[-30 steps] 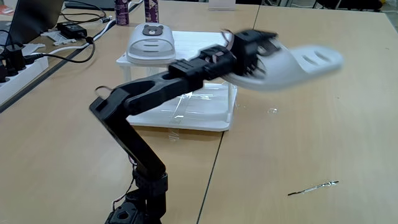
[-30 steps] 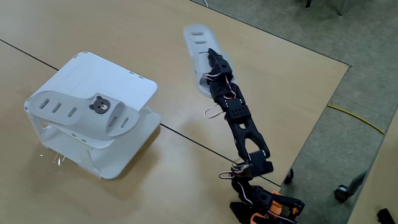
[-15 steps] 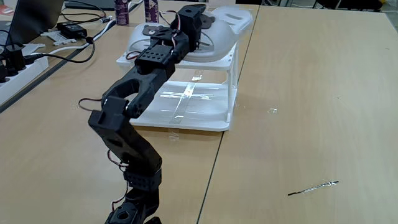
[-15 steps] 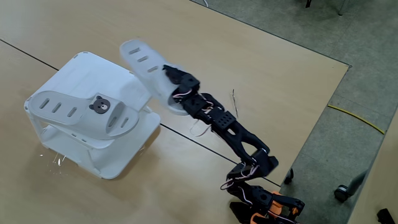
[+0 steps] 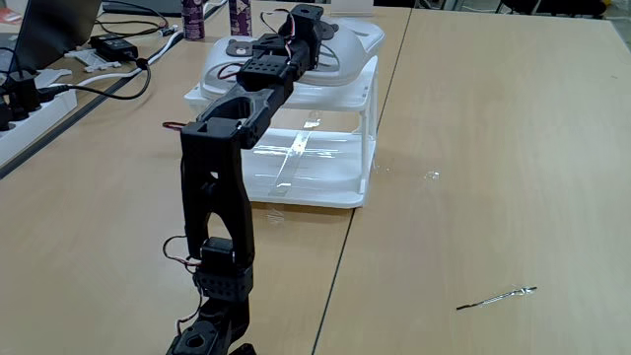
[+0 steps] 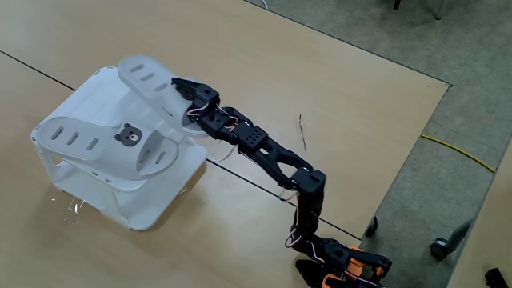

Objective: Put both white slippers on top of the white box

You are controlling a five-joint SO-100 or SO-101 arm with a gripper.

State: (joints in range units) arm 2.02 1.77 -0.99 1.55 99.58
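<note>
the gripper (image 6: 182, 98) is closed on the strap end of the second slipper (image 6: 152, 82) and holds it over the top of the white box (image 6: 94, 94). in a fixed view the same gripper (image 5: 320, 41) sits above the far right part of the box top, and the slipper in it (image 5: 357, 37) reaches a little past the right edge of the box (image 5: 325, 187). i cannot tell if this slipper touches the top or is just above it.

the first slipper (image 6: 108, 144) lies flat on the box top, beside the held one, with its bear badge facing up. in the other fixed view this slipper (image 5: 235, 54) is partly hidden behind the arm (image 5: 212, 177). the arm (image 6: 272, 156) stretches from its base at the table edge out to the box.

the box stands on a wooden table (image 5: 473, 148). its clear lower shelf is glossy. at the left of this view there are black cables (image 5: 118, 49) and a power strip (image 5: 25, 108). a thin stick-like thing (image 5: 496, 297) lies on the table at the right, well apart from the box.
</note>
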